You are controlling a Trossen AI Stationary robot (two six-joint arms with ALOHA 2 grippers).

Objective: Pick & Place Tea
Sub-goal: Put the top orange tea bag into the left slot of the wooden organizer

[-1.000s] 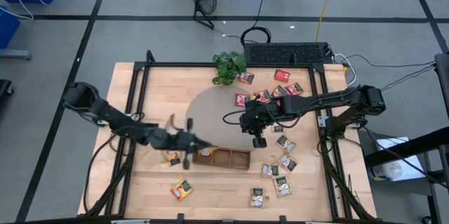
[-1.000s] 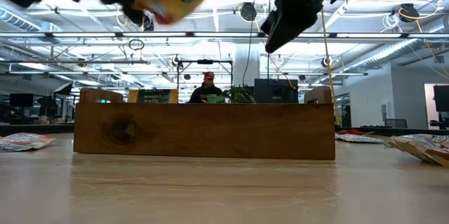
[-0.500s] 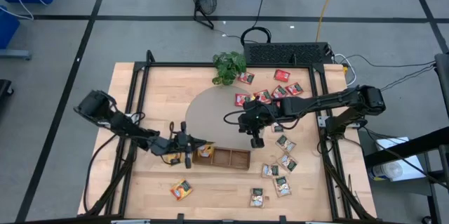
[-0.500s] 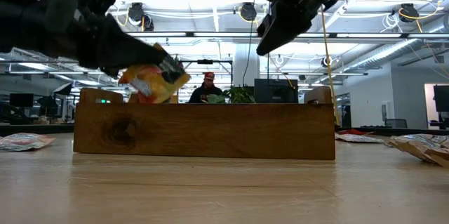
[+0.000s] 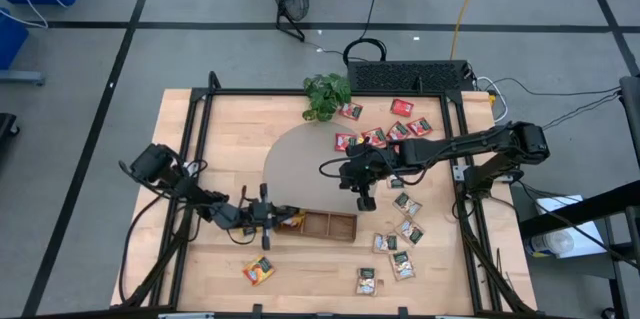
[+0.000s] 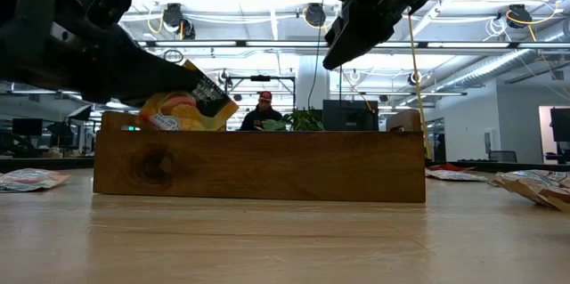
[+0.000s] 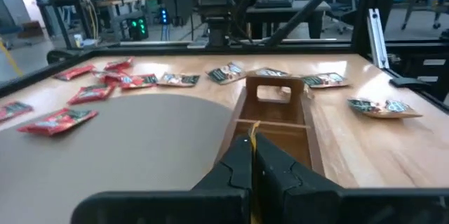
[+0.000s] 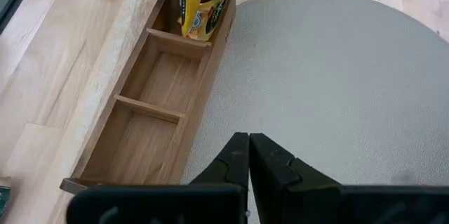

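Wooden tray, high view: the tray (image 5: 322,226) lies near the front of the table (image 5: 220,129), its long side across it, so both arms can reach it.
Left gripper, high view: the left gripper (image 5: 270,217) sits at the tray's left end, fingers pinched on an orange-yellow tea packet (image 5: 291,219) that hangs over the end compartment, apparently for dropping in.
Right gripper, high view: the right gripper (image 5: 364,199) hovers over the grey mat (image 5: 300,154), just behind the tray, with nothing visible in it.
Loose tea, high view: red packets (image 5: 402,107) lie near the plant (image 5: 327,93); beige-green ones (image 5: 401,265) lie right of the tray.
Low view: the held packet (image 6: 183,106) is tilted, its lower edge at the rim of the tray wall (image 6: 258,165), so it looks partly lowered in.
Left wrist view: the dark fingers (image 7: 237,166) are pressed together on a thin yellow edge (image 7: 253,136), aimed along the tray's compartments (image 7: 270,129).
Right wrist view: the right arm's fingers (image 8: 238,155) are pressed together and empty above the mat; the yellow packet (image 8: 200,10) hangs from the left gripper into the tray's far end compartment, the other compartments bare.
Judgement: release seems the step in hand.
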